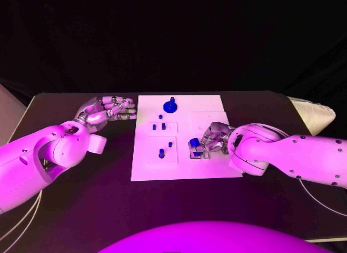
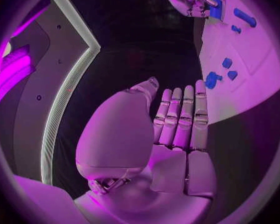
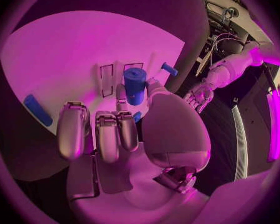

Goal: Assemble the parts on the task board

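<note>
The white task board (image 1: 185,161) lies in the middle of the black table. My right hand (image 1: 209,141) hovers over its right half and pinches an upright blue cylinder part (image 1: 195,143) between thumb and a finger; the right wrist view shows this part (image 3: 134,84) over rectangular slots in the board (image 3: 71,45). Just off the board's far left corner, my left hand (image 1: 106,109) hovers holding nothing; its fingers (image 2: 180,117) lie stretched side by side. A round blue part (image 1: 170,106) stands at the far edge, and several small blue parts (image 1: 161,153) sit on the left half.
A long blue part (image 3: 37,109) lies apart on the board. A pale ribbed object (image 1: 319,113) sits at the table's far right corner and a grey box (image 1: 2,105) at the far left. Bare black table (image 1: 82,200) spreads in front.
</note>
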